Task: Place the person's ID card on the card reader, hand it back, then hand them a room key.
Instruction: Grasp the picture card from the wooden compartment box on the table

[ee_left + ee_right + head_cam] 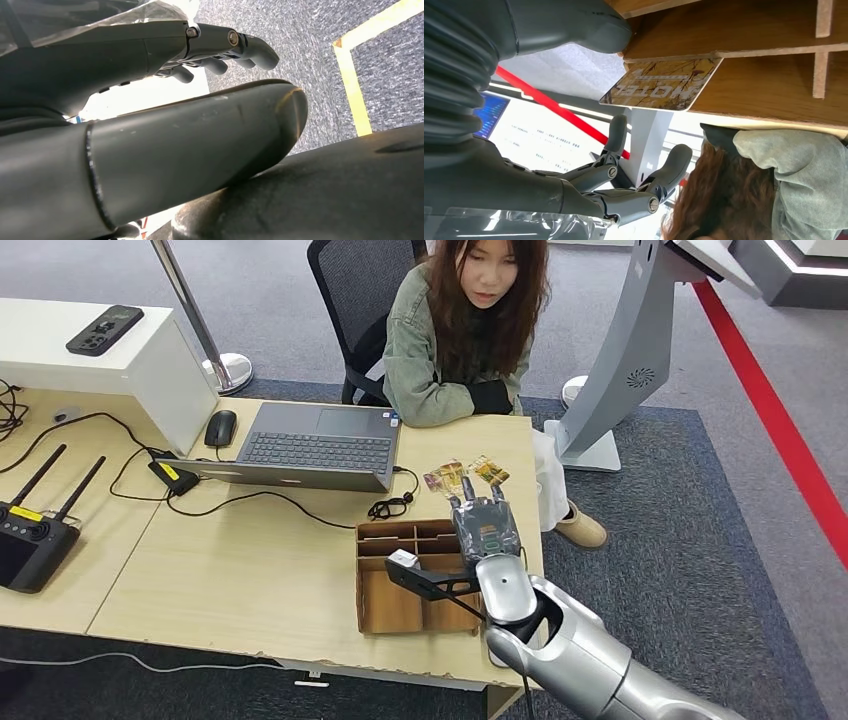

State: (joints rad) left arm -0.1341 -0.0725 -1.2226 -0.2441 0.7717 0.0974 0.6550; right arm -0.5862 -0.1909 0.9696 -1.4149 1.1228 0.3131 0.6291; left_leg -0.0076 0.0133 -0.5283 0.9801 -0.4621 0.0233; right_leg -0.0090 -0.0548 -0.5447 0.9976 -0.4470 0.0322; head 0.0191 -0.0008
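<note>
The right robot hand (487, 525) is hovering over the far edge of the partitioned cardboard tray (372, 580), fingers spread apart and gripping nothing. Just beyond its fingertips (467, 490), toward the seated person (462, 335), several hotel key cards (465, 474) are lying flat on the wooden surface (240, 570), fanned side by side. In the right wrist view one card printed HOTEL (661, 84) is standing in a slot of the tray, its long axis running roughly across the line of the thumb (589, 30) and the darker fingers (634, 192), which are bracketing open air in front of it. So the cards are lying straight ahead of this hand, close but apart. The left robot hand (220, 50) is hanging low over carpet with fingers loosely curled and empty, well away, so the right arm is clearly the nearer one. I cannot tell which item is the ID card or the reader
</note>
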